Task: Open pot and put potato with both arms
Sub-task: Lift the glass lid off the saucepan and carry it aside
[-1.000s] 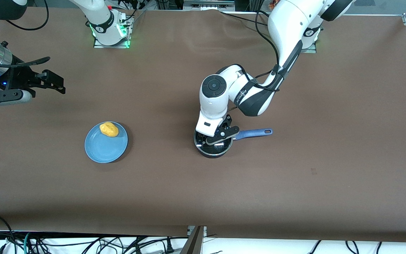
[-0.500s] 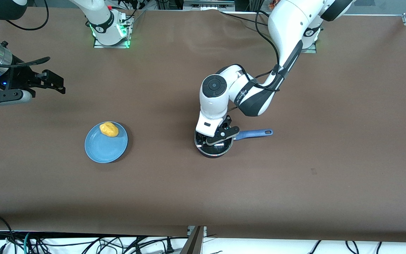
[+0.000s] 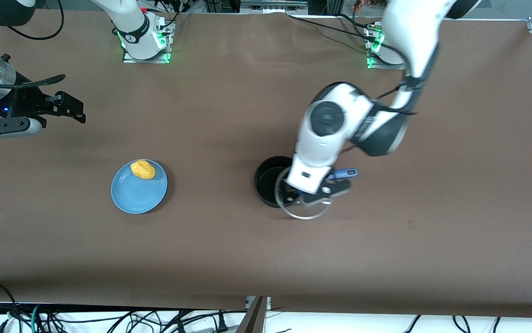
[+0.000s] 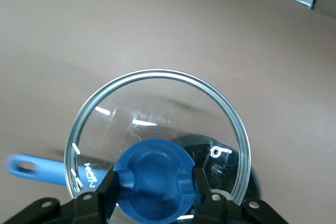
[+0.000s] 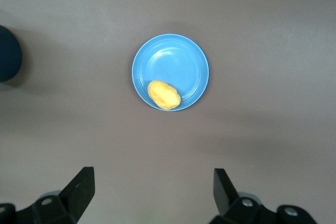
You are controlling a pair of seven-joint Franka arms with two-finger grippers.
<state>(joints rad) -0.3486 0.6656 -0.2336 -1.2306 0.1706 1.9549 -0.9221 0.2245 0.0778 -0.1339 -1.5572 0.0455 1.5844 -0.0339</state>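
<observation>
Pot (image 3: 269,181): lidless, on worktop (image 3: 229,249). Glass lid (image 3: 304,200) (blue knob (image 4: 155,179)): aloft over pot's rim, pinched in left gripper (image 3: 314,194) jaws. Potato (image 3: 143,169): on blue plate (image 3: 139,192), toward right arm's end. Right gripper (image 5: 152,192): waiting above worktop, jaws wide.

You are looking at a table (image 3: 229,259) under a brown cover that fills nearly the whole front view. Directly on it, just right of the frame's centre, stands the pot (image 3: 268,185), open, its blue handle (image 3: 347,173) pointing toward the frame's right. Left of centre lies a blue plate (image 3: 136,196). At the upper edge, two arm bases (image 3: 143,44) are bolted down, one upper left, one upper right.
</observation>
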